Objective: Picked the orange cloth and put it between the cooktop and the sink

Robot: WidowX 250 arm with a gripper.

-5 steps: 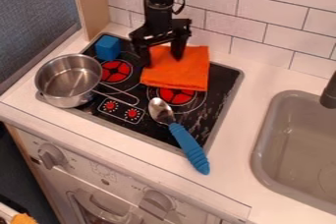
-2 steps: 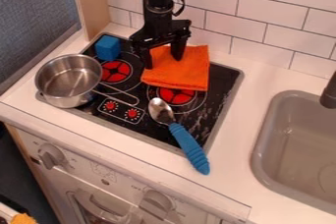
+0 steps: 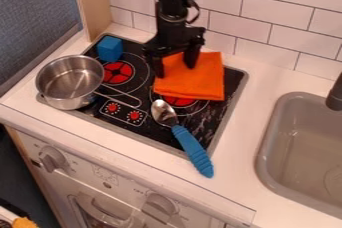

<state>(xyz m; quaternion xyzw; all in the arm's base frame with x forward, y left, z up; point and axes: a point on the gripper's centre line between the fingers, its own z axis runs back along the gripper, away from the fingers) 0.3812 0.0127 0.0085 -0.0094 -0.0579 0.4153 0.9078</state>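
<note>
Behind the hand (image 3: pixel 176 71), a white tiled wall (image 3: pixel 267 4) rises from the white tabletop (image 3: pixel 270 77), which runs around the cooktop and sink. Below the hand in the view and nearer the camera is the toy oven front (image 3: pixel 100 184), with two grey knobs (image 3: pixel 52 158); the small markings around them are too faint to read. The black cooktop (image 3: pixel 232 83) lies directly under the hand, and the grey sink (image 3: pixel 294 142) is well apart from it, to the view's right. The black arm (image 3: pixel 172 9) comes down from the top edge, and the hand is released, its two fingers standing apart with their tips down at the cloth. The orange cloth (image 3: pixel 194 82) lies flat on the cooktop, right beneath the hand; it shows between the fingers and spreads toward the camera and the view's right, partly covering a red burner (image 3: pixel 179 101). To the hand's left in the view are a metal saucepan (image 3: pixel 63 79), its wire handle pointing toward the cooktop's middle, and the other red burner (image 3: pixel 118 73). On the camera's side of the hand, a spoon (image 3: pixel 194 149) lies with its metal bowl on the cooktop and its blue handle reaching over the edge. A blue block (image 3: pixel 110 48) sits near the back left corner, left of the hand.
</note>
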